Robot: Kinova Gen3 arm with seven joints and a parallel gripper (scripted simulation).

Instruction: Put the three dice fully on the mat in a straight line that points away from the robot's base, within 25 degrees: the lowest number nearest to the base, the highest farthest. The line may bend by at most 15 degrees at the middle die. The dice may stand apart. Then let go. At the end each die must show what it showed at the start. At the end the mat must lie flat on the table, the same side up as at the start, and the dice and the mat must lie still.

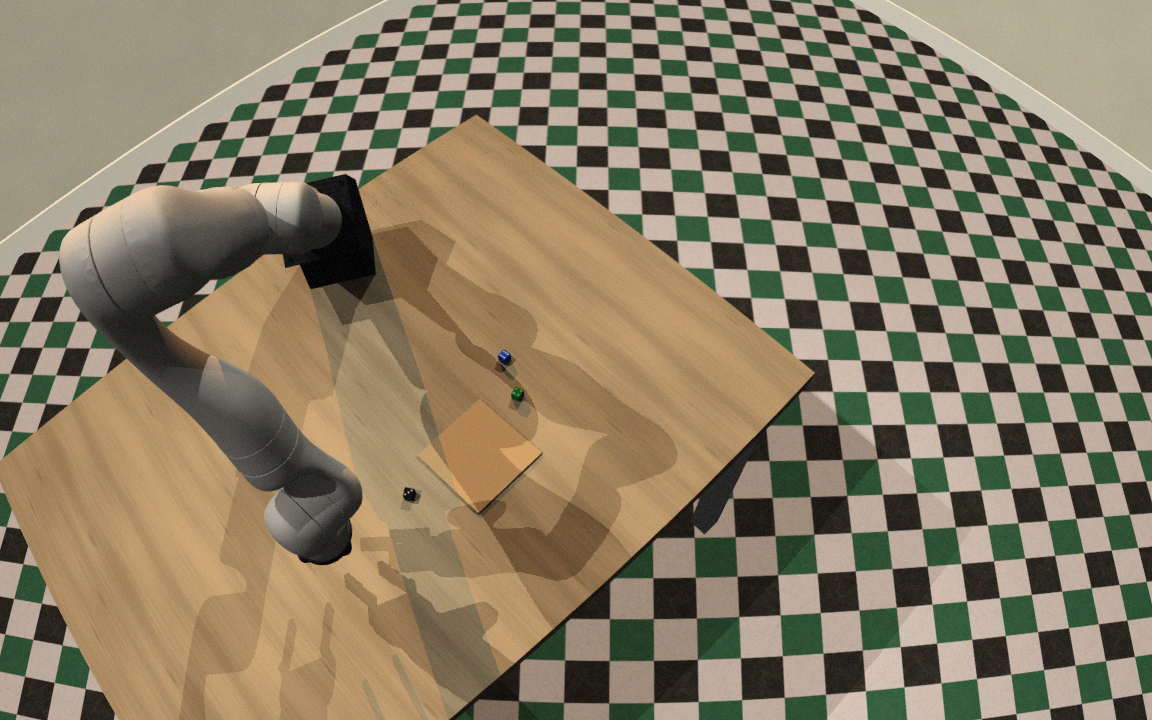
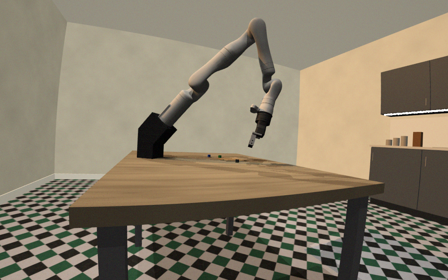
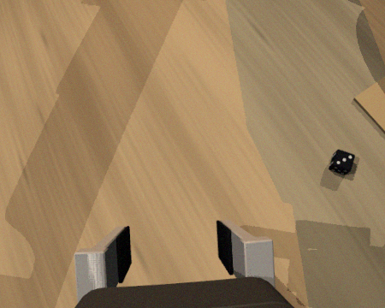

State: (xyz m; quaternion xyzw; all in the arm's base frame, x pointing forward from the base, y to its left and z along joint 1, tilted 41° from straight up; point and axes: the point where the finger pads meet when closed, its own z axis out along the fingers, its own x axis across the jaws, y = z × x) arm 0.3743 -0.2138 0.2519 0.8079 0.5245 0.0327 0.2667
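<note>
An orange-tan square mat [image 1: 480, 456] [image 3: 378, 100] lies flat on the table. A black die [image 1: 409, 494] [image 2: 237, 160] [image 3: 342, 162] lies on the table off the mat, beside its left corner in the top view; its top shows three white pips in the wrist view. A green die [image 1: 517, 394] [image 2: 219, 156] and a blue die [image 1: 504, 357] [image 2: 209, 156] lie on the table beyond the mat, toward the base side; their numbers are too small to read surely. My gripper [image 2: 250, 146] [image 3: 174, 242] is open and empty, high above the table; in the top view the arm hides it.
The wooden table [image 1: 634, 304] [image 2: 184, 188] carries the robot's black base [image 1: 343, 232] [image 2: 151, 139] at its back edge. The arm [image 1: 249, 420] [image 2: 232, 52] reaches over the table's left part in the top view. Arm shadows cross the mat.
</note>
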